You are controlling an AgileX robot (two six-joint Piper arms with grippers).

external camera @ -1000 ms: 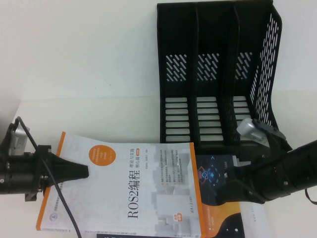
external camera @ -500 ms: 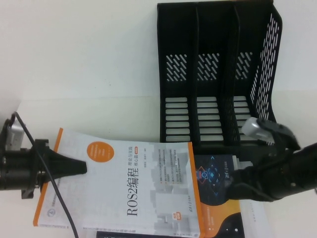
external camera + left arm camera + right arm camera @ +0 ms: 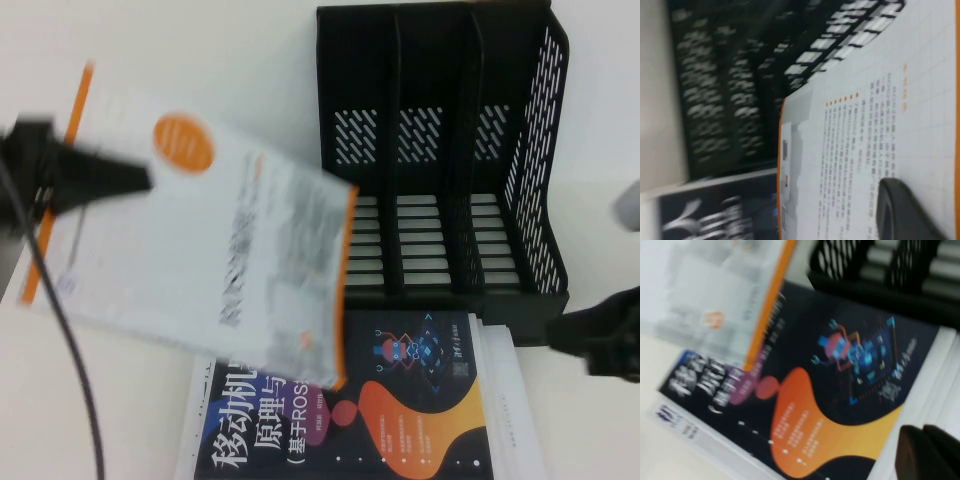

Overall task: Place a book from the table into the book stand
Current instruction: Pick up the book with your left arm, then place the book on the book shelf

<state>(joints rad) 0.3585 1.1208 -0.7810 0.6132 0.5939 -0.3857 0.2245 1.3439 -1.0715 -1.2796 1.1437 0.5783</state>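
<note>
My left gripper (image 3: 143, 180) is shut on the left edge of the book (image 3: 215, 255), a white and grey paperback with an orange circle and orange edge band. The book hangs tilted above the table (image 3: 200, 60), its right edge near the book stand (image 3: 440, 150). The black book stand is at the back right, and the compartments I can see into hold nothing. In the left wrist view one finger (image 3: 905, 212) presses on the book's printed cover (image 3: 865, 125). My right gripper (image 3: 560, 332) is at the right edge, raised beside the stand, fingers (image 3: 920, 455) together and holding nothing.
A dark navy book (image 3: 390, 400) with white characters and orange-purple shapes lies on a white stack (image 3: 510, 390) in front of the stand. A black cable (image 3: 70, 330) hangs from the left arm.
The left gripper has lifted the book off the pile, up and back, tilting it. The navy book beneath is now uncovered. The right arm has drawn back to the right.
</note>
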